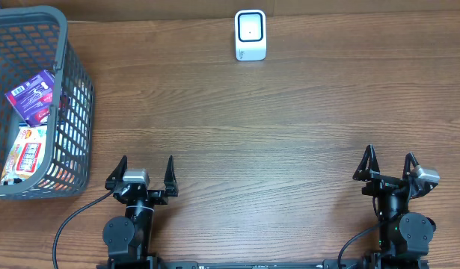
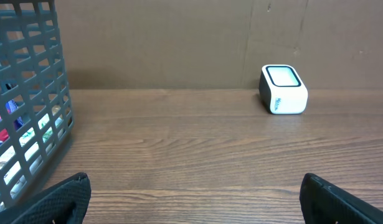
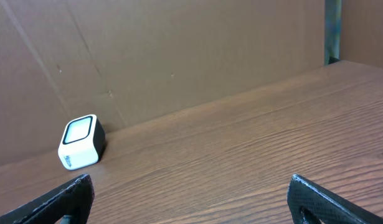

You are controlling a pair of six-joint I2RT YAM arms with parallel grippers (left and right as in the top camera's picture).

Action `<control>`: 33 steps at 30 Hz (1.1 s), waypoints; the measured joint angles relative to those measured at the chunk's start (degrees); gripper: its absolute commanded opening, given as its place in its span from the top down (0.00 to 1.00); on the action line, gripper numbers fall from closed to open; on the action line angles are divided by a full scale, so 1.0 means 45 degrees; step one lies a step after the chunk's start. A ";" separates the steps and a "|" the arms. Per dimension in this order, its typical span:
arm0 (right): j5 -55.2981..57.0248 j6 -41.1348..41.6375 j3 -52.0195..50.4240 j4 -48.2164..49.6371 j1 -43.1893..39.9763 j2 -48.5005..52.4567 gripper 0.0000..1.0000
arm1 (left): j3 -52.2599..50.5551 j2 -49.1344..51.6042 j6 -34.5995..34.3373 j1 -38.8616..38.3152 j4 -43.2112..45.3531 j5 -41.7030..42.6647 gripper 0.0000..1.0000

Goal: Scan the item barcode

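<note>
- L jaws, on the L arm (image 1: pixel 129 224) at the near edge of the tabletop (image 1: pixel 252 134) and left of centre, are standing wide open and gripping nothing. Bare wood is showing between the two fingertips (image 2: pixel 70 200).
- R jaws, on the R arm (image 1: pixel 402 224) at the near edge toward the near-right corner, are likewise gaping fully and holding nothing. Their fingertips (image 3: pixel 70 198) are framing only bare wood in the R wrist view.
- Grey mesh basket (image 1: pixel 78 123) is standing in the far-left corner and running down along the left edge. It is sitting apart from both arms, w/ the L arm being the nearer one.
- Items are lying inside the basket: a purple packet (image 1: pixel 34 93) is resting toward its far part, and a red-and-white packet (image 1: pixel 24 153) is lying toward its near end.
- More colourful packs are showing thru the mesh on the basket's right wall — can't tell how many.
- Any barcode on the packets is coming out too small to read.
- White scanner (image 1: pixel 250 35) w/ a dark-rimmed window is standing at the far edge, approx. midway along it and a touch right of centre — well apart from the basket and from both arms.
- In both wrist views the scanner's window is tilting upward and toward the near edge.
- Brown cardboard wall (image 2: pixel 166 43) is rising straight behind the far edge.
- Black cable (image 1: pixel 65 224) is looping off the L arm's gripper toward the near edge.
</note>
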 measured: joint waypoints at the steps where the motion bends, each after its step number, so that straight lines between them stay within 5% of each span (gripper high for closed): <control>1: 0.0000 -0.0005 0.0000 0.0005 -0.0005 0.0000 0.00 | 0.0000 0.0000 0.0000 0.0000 -0.0005 -0.0005 0.00; 23: -0.1044 0.0146 0.0000 -0.0044 0.0000 0.0000 0.00 | 0.0068 0.0000 0.0000 0.0000 -0.0189 -0.0053 0.00; 33: -0.2045 0.0631 0.0821 -0.1894 0.0000 0.0141 0.00 | 0.4274 0.2273 -0.0039 0.0000 -0.2268 -0.0452 0.00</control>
